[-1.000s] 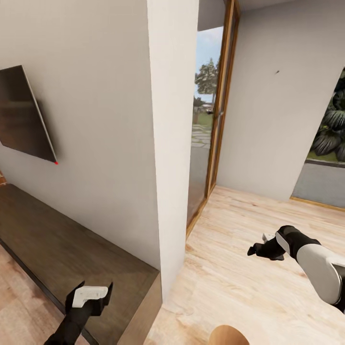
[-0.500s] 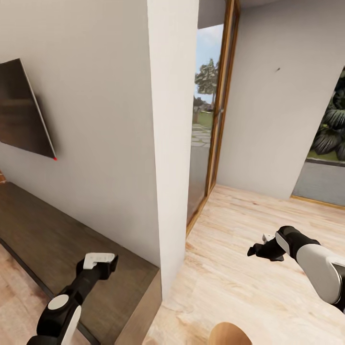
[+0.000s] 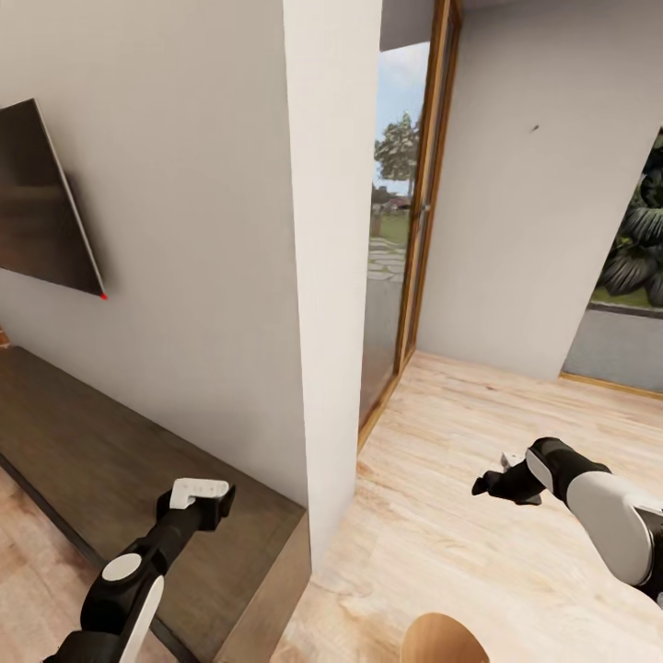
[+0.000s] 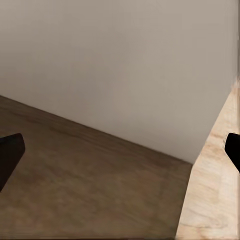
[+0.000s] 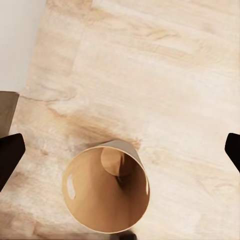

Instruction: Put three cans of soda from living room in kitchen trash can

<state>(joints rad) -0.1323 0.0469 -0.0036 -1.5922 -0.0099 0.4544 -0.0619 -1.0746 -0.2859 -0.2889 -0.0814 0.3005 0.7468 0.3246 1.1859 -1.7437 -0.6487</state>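
A white wall edge [image 3: 331, 276] fills the centre of the head view, the dark TV [image 3: 41, 203] upper left, a long dark bench [image 3: 110, 479] lower left; the tash can [image 5: 106, 192] sits empty at bottom centre, no soda cans in sight; since a second ago the left gripper [image 3: 201, 497] has risen and reached forward, fingers apart and empty; the right gripper [image 3: 497, 483], also spread, barely moves; fetching has yet to begin.

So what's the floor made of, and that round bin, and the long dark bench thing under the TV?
The floor looks like pale wood planks with a matte finish, since grain lines and knots show. The round bin seems to be thin bent wood or plywood, warm tan inside, though it could be plastic. The long low cabinet looks like dark brown wood with faint grain streaks.
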